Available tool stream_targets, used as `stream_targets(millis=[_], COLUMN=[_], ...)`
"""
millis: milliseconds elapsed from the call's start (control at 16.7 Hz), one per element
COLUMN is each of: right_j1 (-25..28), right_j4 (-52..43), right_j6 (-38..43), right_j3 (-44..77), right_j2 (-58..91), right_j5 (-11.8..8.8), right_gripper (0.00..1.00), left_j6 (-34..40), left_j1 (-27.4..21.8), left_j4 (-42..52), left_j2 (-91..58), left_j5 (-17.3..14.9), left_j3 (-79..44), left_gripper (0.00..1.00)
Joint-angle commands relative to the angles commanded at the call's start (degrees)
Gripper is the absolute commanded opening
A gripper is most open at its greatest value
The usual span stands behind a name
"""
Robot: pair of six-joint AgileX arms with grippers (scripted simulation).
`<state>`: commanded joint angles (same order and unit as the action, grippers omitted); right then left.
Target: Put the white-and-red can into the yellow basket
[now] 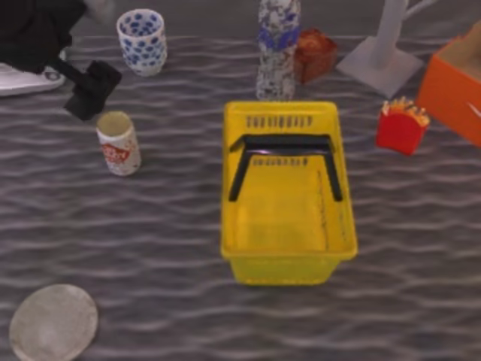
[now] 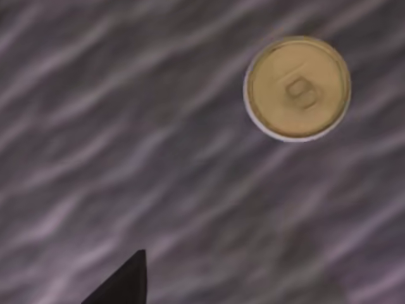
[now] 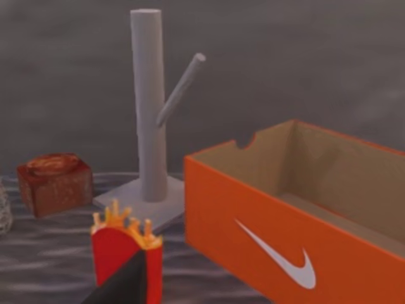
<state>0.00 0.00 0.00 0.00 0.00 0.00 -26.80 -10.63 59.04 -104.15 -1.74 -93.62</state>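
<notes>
L gripper (image 1: 90, 89) hangs over the table's far-left part, holding nothing; can't tell how far open. Can (image 1: 118, 142) stands upright just right of & nearer than it, not touching. Basket (image 1: 287, 192) sits well off to the gripper's right, mid-table.

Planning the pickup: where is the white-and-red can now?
Top view, left side: the white-and-red can stands upright on the table, below the left gripper, well left of the yellow basket.

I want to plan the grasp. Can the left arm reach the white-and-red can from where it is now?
Probably yes. The left gripper hovers just behind the white-and-red can, which stands upright and alone on the table. Nothing lies between them; the dotted cup stands apart.
</notes>
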Motion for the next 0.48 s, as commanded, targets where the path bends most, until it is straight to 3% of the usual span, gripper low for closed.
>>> stream_targets(millis=[480], right_j1=[0.00], right_j4=[0.00], right_j6=[0.00], right_j3=[0.00], right_j2=[0.00], right_j5=[0.00], right_gripper=[1.00], left_j6=[-7.53], left_j1=[-1.47], left_j4=[16.36], left_j2=[-31.05], left_j5=[1.22], left_j3=[-29.01], left_gripper=[1.00])
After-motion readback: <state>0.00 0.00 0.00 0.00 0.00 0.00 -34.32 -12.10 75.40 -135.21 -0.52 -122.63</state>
